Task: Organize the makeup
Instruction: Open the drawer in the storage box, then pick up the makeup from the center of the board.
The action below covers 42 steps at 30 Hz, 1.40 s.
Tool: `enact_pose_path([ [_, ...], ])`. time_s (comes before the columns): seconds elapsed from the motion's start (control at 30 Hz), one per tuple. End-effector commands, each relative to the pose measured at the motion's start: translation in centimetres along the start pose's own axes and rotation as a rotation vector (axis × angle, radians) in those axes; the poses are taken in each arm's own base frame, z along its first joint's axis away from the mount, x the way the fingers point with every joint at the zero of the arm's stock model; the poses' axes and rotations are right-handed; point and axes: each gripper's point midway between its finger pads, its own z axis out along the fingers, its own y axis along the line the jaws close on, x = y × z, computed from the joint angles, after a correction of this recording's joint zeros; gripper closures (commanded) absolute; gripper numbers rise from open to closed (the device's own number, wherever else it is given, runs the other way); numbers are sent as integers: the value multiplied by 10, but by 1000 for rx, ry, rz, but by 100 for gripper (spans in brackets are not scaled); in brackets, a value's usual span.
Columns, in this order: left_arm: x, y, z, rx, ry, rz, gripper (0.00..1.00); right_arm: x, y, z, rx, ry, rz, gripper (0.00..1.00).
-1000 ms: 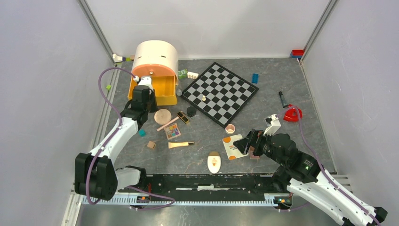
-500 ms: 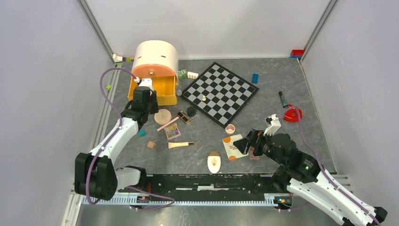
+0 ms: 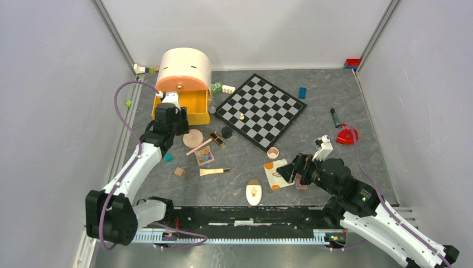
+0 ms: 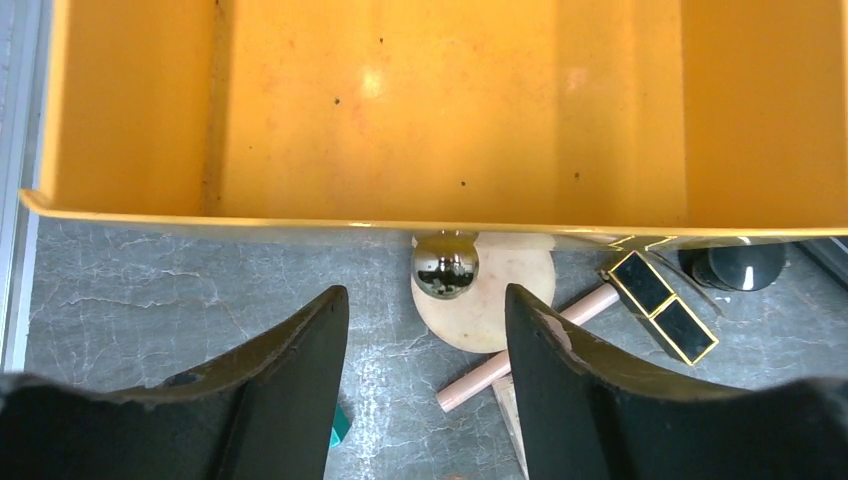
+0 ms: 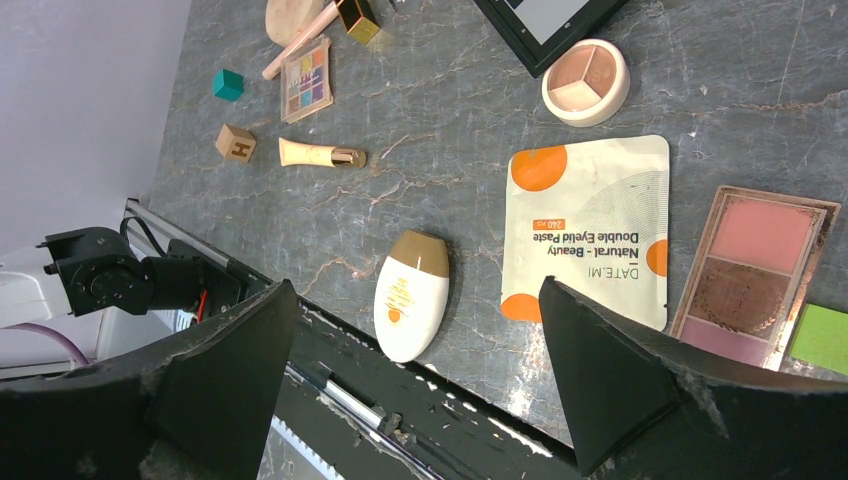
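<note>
The makeup lies scattered on the grey table. My left gripper [image 3: 179,127] is open and empty at the front of the open yellow drawer [image 4: 440,110], its jaws [image 4: 427,300] either side of the silver knob [image 4: 445,264], apart from it. The round peach compact [image 4: 500,305] and a pink brush handle [image 4: 520,348] lie below the knob. My right gripper [image 3: 291,170] is open and empty above the white-orange sachet [image 5: 590,230], the cream oval [image 5: 410,295] and the pink-brown blush palette [image 5: 755,275]. The eyeshadow palette [image 3: 204,156] and a cream tube [image 3: 215,171] lie mid-table.
A peach organizer box [image 3: 184,67] holds the drawer, which is empty inside. The chessboard [image 3: 261,110] lies at the back centre. A small round pot [image 3: 273,152], a black pencil [image 3: 335,117], a red object [image 3: 348,135], a wooden cube [image 3: 179,172] and loose toy bricks lie around.
My left wrist has shifted slightly left and away from the drawer. The right arm and the makeup have not moved.
</note>
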Motion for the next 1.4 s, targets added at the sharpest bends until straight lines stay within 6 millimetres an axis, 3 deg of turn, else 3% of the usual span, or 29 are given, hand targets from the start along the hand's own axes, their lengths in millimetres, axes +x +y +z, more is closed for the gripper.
enact_pose_path([
  [0.0, -15, -3, -16, 32, -56, 0, 34, -13, 7, -4, -8, -39, 7, 2],
  [0.33, -34, 3, -58, 47, -143, -54, 31, -14, -8, -3, 65, -42, -58, 2],
  [0.6, -23, -6, -88, 132, -90, -75, 25, -17, -18, 8, 153, 5, -178, 2],
  [0.93, -5, -30, -96, 277, -55, -81, 23, -11, -44, 31, 343, 112, -277, 2],
  [1.37, -9, -35, -99, 290, -73, -79, 23, -11, -39, 66, 389, 176, -313, 3],
])
